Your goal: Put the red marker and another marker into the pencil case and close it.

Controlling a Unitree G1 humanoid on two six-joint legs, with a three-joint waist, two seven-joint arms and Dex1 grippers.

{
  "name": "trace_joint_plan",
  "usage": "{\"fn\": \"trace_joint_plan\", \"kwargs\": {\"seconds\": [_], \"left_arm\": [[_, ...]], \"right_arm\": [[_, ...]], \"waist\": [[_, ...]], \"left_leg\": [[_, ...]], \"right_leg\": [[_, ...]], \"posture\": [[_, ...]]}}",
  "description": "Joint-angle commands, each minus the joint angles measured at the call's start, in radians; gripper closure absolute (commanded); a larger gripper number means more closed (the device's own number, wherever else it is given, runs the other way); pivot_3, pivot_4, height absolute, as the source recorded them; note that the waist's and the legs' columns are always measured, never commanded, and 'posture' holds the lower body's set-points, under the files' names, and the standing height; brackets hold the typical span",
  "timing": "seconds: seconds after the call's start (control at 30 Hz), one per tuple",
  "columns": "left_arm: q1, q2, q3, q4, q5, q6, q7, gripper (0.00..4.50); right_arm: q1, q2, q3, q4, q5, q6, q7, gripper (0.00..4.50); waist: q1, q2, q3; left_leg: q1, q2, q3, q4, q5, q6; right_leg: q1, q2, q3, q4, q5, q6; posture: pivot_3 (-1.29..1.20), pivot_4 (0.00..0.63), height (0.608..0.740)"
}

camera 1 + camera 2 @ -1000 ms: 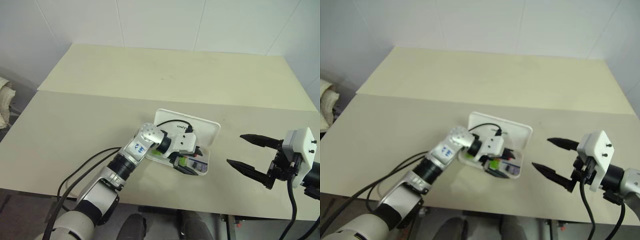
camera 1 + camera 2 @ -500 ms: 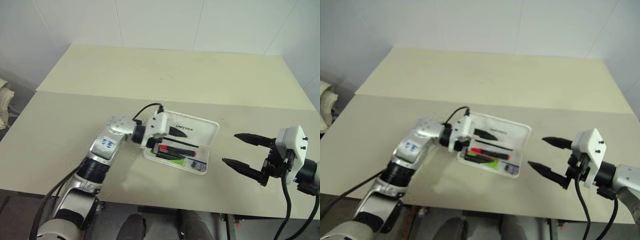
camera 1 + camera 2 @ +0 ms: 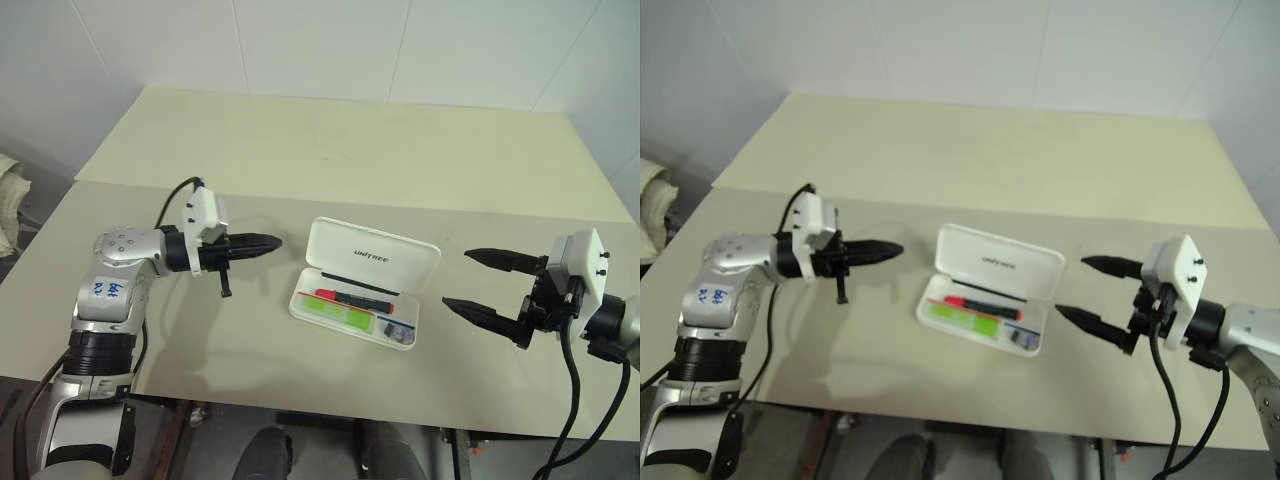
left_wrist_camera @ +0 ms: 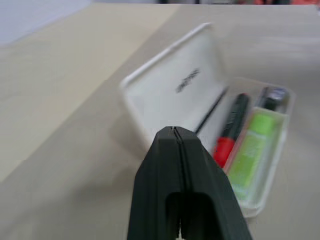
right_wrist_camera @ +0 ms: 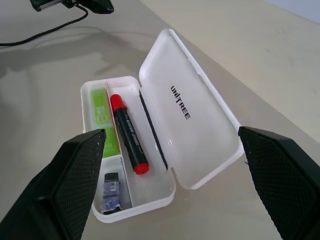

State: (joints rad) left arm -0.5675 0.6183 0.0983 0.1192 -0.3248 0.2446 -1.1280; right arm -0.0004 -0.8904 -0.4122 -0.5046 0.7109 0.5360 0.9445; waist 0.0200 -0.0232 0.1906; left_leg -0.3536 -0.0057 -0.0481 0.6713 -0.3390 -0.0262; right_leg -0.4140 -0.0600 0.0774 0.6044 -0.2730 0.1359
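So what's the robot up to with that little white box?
It is packing a pencil case on the table. The red marker and green marker already lie inside, and the lid stands open. The left gripper is shut and empty beside the case; the right gripper waits open on the other side. Closing the lid remains.

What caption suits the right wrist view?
Open end effector faces the open case holding red marker and green highlighter.

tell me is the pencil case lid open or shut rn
Open. The pencil case has its lid swung back, leaving the red marker and green highlighter inside exposed.
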Motion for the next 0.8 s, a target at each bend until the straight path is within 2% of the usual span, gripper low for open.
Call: {"fn": "trace_joint_plan", "kwargs": {"seconds": [0.03,0.27,0.4,0.57,0.8], "left_arm": [[-0.015,0.006,0.035,0.045,0.004,-0.048,0.049,4.48],[-0.080,-0.031,0.015,0.199,0.051,-0.122,0.153,4.48],[-0.176,-0.133,-0.064,0.351,0.090,-0.153,0.149,4.48],[-0.276,-0.213,-0.099,0.499,0.115,-0.194,0.155,4.48],[-0.312,-0.260,-0.120,0.549,0.116,-0.215,0.124,4.48]], "right_arm": [[-0.023,-0.015,0.001,0.001,-0.002,-0.021,0.019,0.00],[-0.033,-0.019,-0.002,0.004,-0.003,-0.018,0.023,0.00],[-0.034,-0.015,-0.002,-0.008,-0.003,-0.014,0.009,0.00],[-0.032,-0.012,-0.002,-0.014,-0.002,-0.010,0.003,0.00],[-0.020,-0.006,-0.007,-0.026,0.001,-0.009,-0.009,0.00]], "waist": [[0.000,0.000,0.000],[0.003,0.000,0.000],[0.009,0.000,0.000],[-0.001,0.000,0.000],[-0.005,0.000,0.000]], "left_leg": [[0.000,0.000,0.000,0.000,0.000,0.000],[-0.001,0.000,0.000,-0.001,0.000,0.000],[-0.001,-0.002,-0.001,0.000,0.000,0.000],[-0.002,-0.002,0.000,0.001,0.000,0.000],[-0.002,-0.001,0.000,-0.001,0.000,0.000]], "right_leg": [[0.000,0.000,0.000,0.000,0.000,0.000],[-0.001,0.000,-0.001,0.000,0.000,0.000],[0.000,-0.001,-0.002,0.000,0.000,0.000],[-0.001,0.000,-0.002,0.000,0.000,0.001],[-0.002,0.000,-0.001,0.001,0.000,0.001]], "posture": [[0.00,0.150,0.740],[0.00,0.150,0.740],[0.00,0.150,0.740],[0.00,0.150,0.740],[0.00,0.150,0.740]]}}
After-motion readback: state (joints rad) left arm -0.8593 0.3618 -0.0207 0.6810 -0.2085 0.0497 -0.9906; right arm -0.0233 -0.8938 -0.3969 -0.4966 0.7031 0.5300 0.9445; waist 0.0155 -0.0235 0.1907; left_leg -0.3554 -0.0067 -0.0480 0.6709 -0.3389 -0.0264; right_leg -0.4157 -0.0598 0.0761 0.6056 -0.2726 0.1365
